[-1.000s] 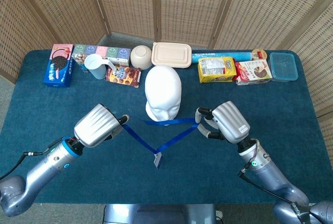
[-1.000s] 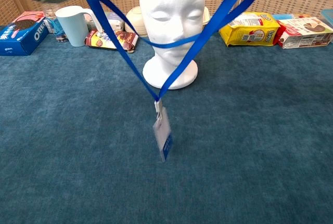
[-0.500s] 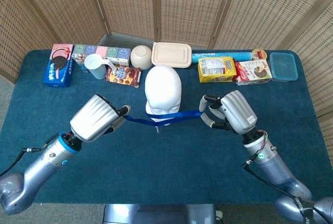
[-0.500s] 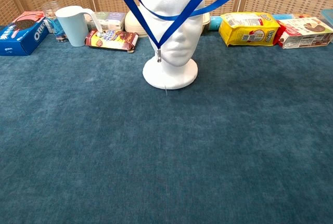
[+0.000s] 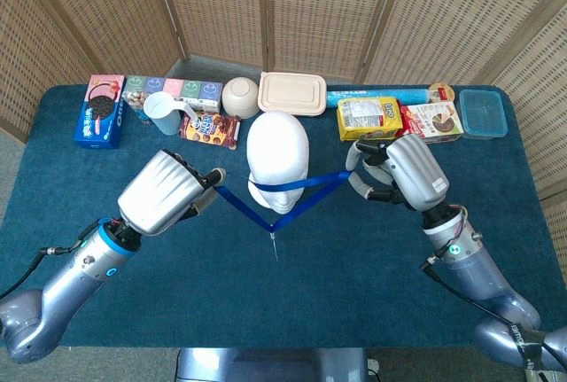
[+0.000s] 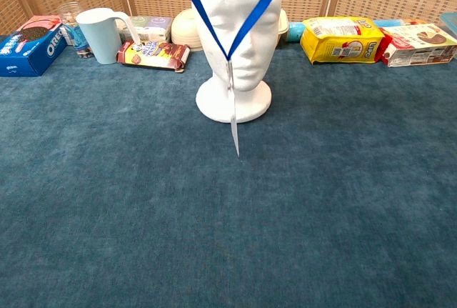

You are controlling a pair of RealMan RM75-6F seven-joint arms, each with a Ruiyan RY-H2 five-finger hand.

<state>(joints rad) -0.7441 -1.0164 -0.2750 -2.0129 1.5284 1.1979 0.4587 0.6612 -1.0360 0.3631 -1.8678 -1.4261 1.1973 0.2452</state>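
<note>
Blue lanyard (image 5: 285, 191) is spread into a loop between both hands, raised in front of the white foam head (image 5: 277, 152) at mid table (image 5: 354, 284). Left robot hand (image 5: 166, 191) grips the left run of the strap with its fingers curled round it; right robot hand (image 5: 400, 169) pinches the right run near the fingertips. Neither is released.

From the chest camera the strap (image 6: 246, 8) crosses at about forehead height on the foam head (image 6: 235, 43), and the badge (image 6: 233, 126) hangs edge-on, below the chin and above the table (image 6: 214, 236). The back run of the loop sits against the face rather than over the crown, as far as I can tell.

Step in hand, my read: putting the loop over the head; loop open, not yet over the top.

Next move calls for:
- both hands going higher together, so the rear run clears the crown
- then forward, past the back of the head, keeping the loop wide
- lowering to the neck before letting go

Risks: the strap could snag on the brow and tip the head; the cup (image 5: 163, 113) and snack boxes (image 5: 381, 119) stand just behind.
</note>
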